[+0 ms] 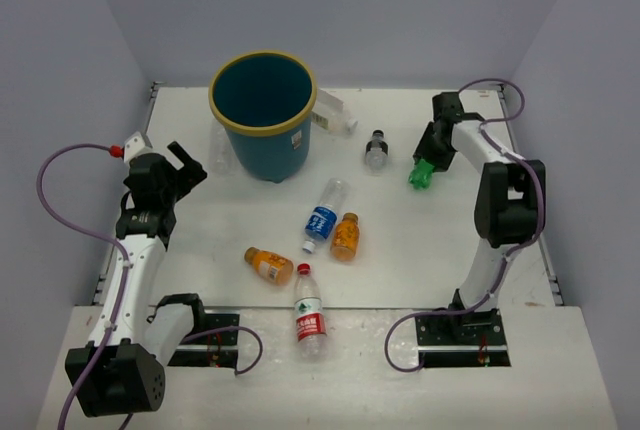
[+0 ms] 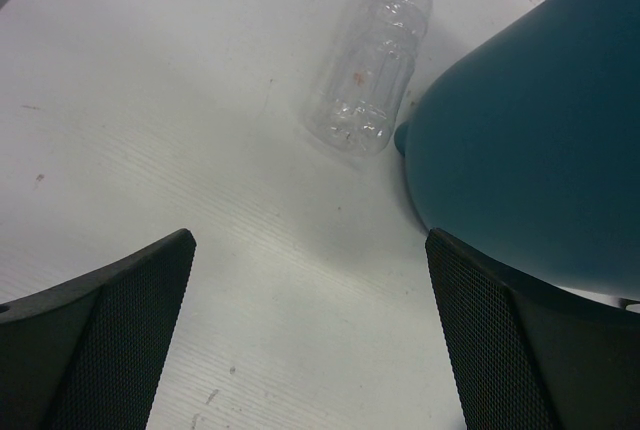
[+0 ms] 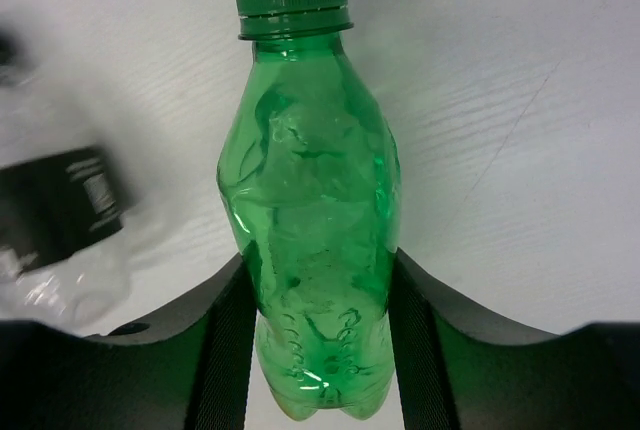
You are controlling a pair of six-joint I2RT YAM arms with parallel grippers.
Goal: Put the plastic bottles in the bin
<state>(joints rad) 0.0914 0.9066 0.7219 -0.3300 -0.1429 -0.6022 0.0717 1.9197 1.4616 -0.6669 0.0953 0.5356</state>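
Observation:
The teal bin (image 1: pixel 262 125) with a yellow rim stands at the back left. My right gripper (image 1: pixel 428 158) is shut on a green bottle (image 1: pixel 422 174), which fills the right wrist view (image 3: pixel 310 210) between the fingers (image 3: pixel 225 350). My left gripper (image 1: pixel 186 165) is open and empty, left of the bin. Its view (image 2: pixel 310 240) shows a plain clear bottle (image 2: pixel 375 60) lying against the bin wall (image 2: pixel 540 130). That bottle also shows in the top view (image 1: pixel 219 150). A dark-capped bottle (image 1: pixel 375 150), a blue-label bottle (image 1: pixel 323 215), two orange bottles (image 1: pixel 346 236) (image 1: pixel 269 264) and a red-label bottle (image 1: pixel 309 314) lie on the table.
Another bottle (image 1: pixel 335 113) lies behind the bin on its right. The dark-labelled bottle (image 3: pixel 60 220) shows blurred to the left of the green one in the right wrist view. The white table (image 1: pixel 420 260) is walled at the back and sides.

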